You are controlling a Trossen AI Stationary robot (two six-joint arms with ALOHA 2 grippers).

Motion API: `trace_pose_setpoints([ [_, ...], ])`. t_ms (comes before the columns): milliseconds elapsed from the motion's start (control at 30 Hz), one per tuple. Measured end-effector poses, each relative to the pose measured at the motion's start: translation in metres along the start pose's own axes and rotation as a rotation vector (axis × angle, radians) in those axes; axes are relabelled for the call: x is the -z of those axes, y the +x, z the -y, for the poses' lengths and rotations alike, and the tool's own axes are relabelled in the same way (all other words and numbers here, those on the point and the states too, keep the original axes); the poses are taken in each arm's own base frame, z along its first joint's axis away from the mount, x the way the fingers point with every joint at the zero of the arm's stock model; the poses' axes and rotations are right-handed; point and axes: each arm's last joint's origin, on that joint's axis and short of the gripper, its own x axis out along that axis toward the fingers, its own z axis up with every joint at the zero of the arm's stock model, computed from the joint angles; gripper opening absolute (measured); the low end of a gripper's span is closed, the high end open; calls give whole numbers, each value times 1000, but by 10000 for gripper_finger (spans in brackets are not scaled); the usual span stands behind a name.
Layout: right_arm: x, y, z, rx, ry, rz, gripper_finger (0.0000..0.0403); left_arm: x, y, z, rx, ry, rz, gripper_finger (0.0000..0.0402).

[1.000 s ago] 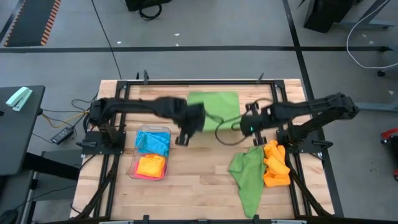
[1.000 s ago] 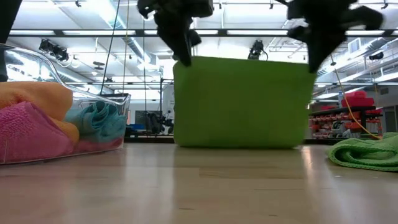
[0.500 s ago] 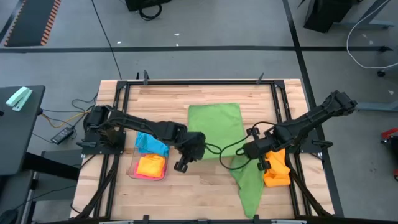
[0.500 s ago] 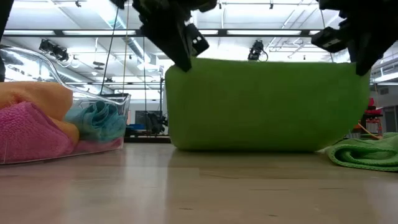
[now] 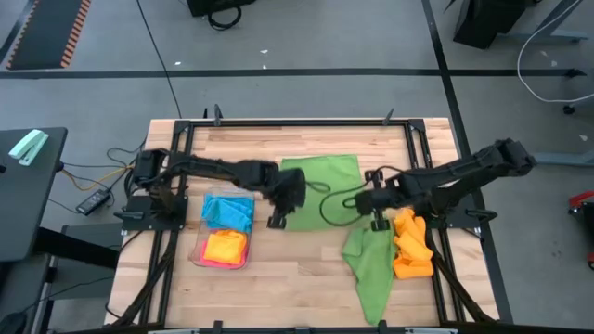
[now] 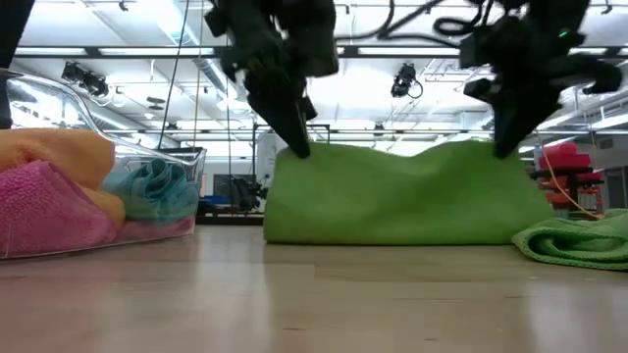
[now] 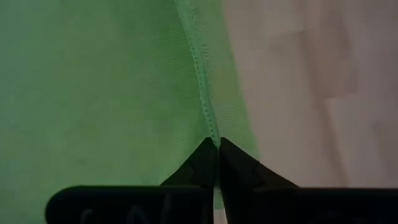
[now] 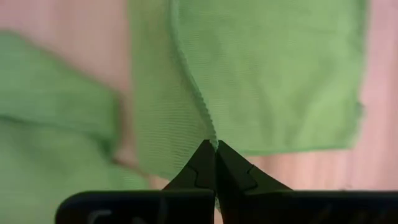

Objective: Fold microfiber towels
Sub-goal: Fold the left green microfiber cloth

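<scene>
Seen from above, a green towel (image 5: 320, 178) lies spread near the middle of the wooden tabletop (image 5: 278, 278), with the left gripper (image 5: 277, 219) at its near left corner and the right gripper (image 5: 376, 223) at its near right corner. To the left of this towel a clear tray (image 5: 197, 250) holds a blue towel (image 5: 228, 212) and an orange towel (image 5: 225, 247); to its right lie a second, crumpled green towel (image 5: 369, 263) and a heap of orange towels (image 5: 412, 246). The level view adds what the overhead view cannot show: the near edge of the spread towel (image 6: 402, 206) is lifted off the tabletop between the two grippers (image 6: 294, 137) (image 6: 510, 137) and sags slightly in the middle, while its lower part rests on the wood. That view also shows a pink towel (image 6: 44, 211) in the tray, left of the lifted towel, beneath the orange one. The left wrist view shows the left jaws clenched on the stitched hem of the green towel (image 7: 93, 93), with no gap between the tips. The right wrist view shows the right jaws likewise clenched on the hem of the same towel (image 8: 273, 74), with the crumpled green towel (image 8: 56, 112) lying beside it.
</scene>
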Motion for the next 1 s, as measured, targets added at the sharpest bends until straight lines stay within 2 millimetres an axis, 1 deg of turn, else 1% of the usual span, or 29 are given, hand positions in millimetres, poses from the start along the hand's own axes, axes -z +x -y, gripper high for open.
trace_pose_setpoints([
  [133,0,6,26,74,63,-27,5,8,-6,-31,-42,-55,-9,12],
  [233,0,11,46,113,130,-22,4,16,-8,-51,-69,-79,-10,15],
  [333,-1,16,62,124,151,-10,4,21,-3,-68,-99,-113,-13,23],
  [400,-4,22,70,101,154,10,4,26,3,-77,-105,-120,-30,23],
  [533,-8,44,83,83,151,-30,4,32,15,-90,-112,-120,-49,13],
  [700,-6,68,95,62,128,-99,4,39,14,-103,-140,-144,-66,16],
  [767,-4,72,102,72,140,-104,4,42,12,-109,-165,-151,-72,23],
  [867,-1,73,111,93,158,-107,4,46,9,-119,-193,-158,-77,25],
  [1000,4,72,123,126,141,-114,4,49,8,-132,-234,-145,-52,16],
])
